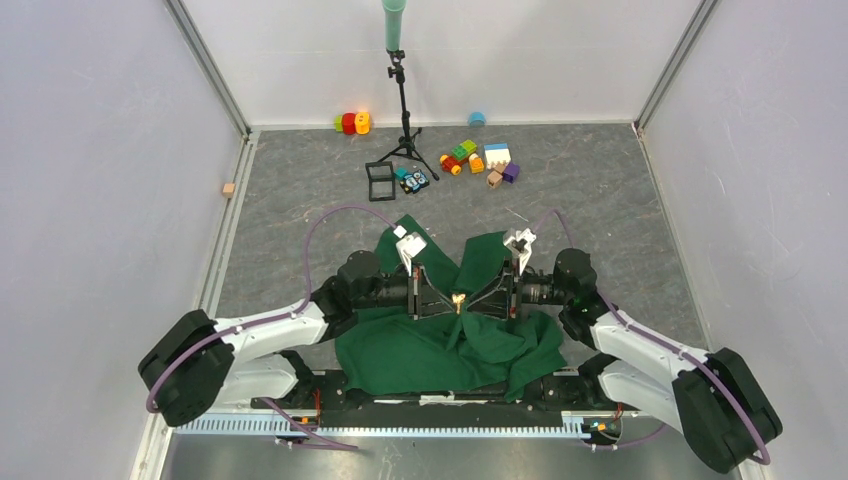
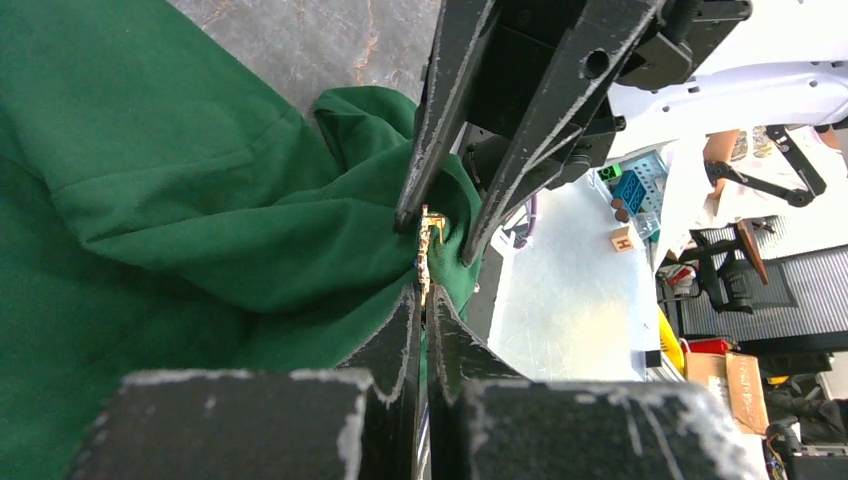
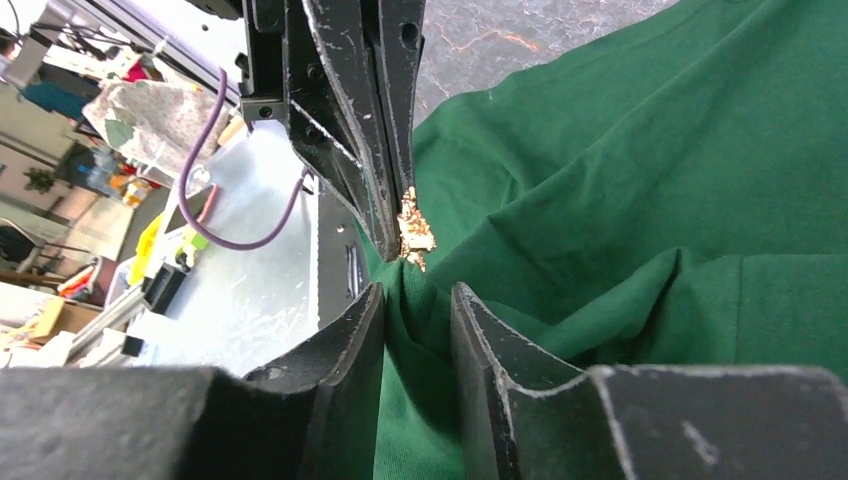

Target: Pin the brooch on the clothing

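The clothing (image 1: 400, 345) is a dark green T-shirt, bunched on the grey table between the two arms, and it fills much of the left wrist view (image 2: 200, 180) and the right wrist view (image 3: 650, 180). Over its middle, the brooch (image 1: 459, 299), tiny and pale, sits where both grippers meet. My left gripper (image 2: 427, 292) is shut on the brooch (image 2: 431, 240), which pokes out past its tips against a raised fold of fabric. My right gripper (image 3: 418, 288) stands open, its jaws straddling that fold just below the brooch (image 3: 412, 230).
Coloured toy blocks (image 1: 478, 160) lie scattered at the back. A tripod stand (image 1: 403, 110) and a small black frame (image 1: 380, 180) stand behind the shirt. A wooden cube (image 1: 229, 189) sits by the left wall. A metal rail (image 1: 420, 420) runs along the near edge.
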Robot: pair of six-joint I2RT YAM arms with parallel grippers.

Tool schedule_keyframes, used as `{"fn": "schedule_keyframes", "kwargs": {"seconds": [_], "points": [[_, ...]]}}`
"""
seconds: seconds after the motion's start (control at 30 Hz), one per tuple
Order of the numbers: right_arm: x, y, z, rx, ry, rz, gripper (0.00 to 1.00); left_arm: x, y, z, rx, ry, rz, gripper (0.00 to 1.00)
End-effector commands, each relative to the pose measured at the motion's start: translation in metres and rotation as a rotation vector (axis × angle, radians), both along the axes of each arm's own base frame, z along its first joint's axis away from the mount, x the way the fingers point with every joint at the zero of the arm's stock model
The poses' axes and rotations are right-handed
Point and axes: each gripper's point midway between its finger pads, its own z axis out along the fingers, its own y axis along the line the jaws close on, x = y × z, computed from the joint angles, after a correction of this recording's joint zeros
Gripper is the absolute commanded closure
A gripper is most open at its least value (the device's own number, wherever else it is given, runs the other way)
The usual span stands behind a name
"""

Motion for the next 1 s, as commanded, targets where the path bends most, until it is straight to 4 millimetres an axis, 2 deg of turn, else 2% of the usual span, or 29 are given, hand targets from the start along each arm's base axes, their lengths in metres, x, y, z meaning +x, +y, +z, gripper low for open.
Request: {"fn": "schedule_keyframes", "kwargs": {"seconds": [0.0,0.1,0.13,0.23,0.3,0.37,0.43,0.47,0.5,0.57,0.7,0.87,0.97], "points": [[0.008,-0.002,0.010,-0.032,-0.114,-0.005,0.62,0.010,-0.007,0.015,-0.031,-0.014,0.027,0.98],[0.016,-0.005,0.012,-0.063,-0.146,-0.056,0.53,0.014,-0.005,0.012,-0.016,-0.002,0.047,0.97],[0.021,-0.007,0.012,-0.080,-0.152,-0.086,0.49,0.015,-0.004,0.011,-0.008,0.003,0.053,0.92],[0.042,-0.015,0.017,-0.122,-0.173,-0.199,0.39,0.025,0.003,0.009,0.031,0.017,0.097,0.63],[0.058,-0.022,0.022,-0.154,-0.168,-0.276,0.35,0.036,0.012,0.012,0.074,0.031,0.146,0.42],[0.077,-0.033,0.025,-0.211,-0.174,-0.369,0.32,0.051,0.026,0.013,0.128,0.038,0.215,0.29],[0.098,-0.047,0.026,-0.298,-0.184,-0.475,0.29,0.068,0.042,0.015,0.183,0.030,0.295,0.09],[0.108,-0.055,0.025,-0.345,-0.193,-0.528,0.27,0.078,0.051,0.019,0.209,0.021,0.343,0.03],[0.115,-0.066,0.018,-0.416,-0.176,-0.586,0.26,0.086,0.064,0.014,0.272,0.021,0.395,0.00],[0.129,-0.083,0.010,-0.510,-0.171,-0.673,0.24,0.106,0.081,0.014,0.356,0.005,0.487,0.00],[0.146,-0.097,-0.003,-0.598,-0.170,-0.745,0.20,0.147,0.110,-0.004,0.543,0.010,0.638,0.00],[0.167,-0.103,-0.028,-0.642,-0.139,-0.766,0.19,0.191,0.120,-0.027,0.667,0.004,0.722,0.00],[0.181,-0.104,-0.047,-0.646,-0.087,-0.765,0.22,0.216,0.121,-0.039,0.751,-0.011,0.744,0.00]]}}
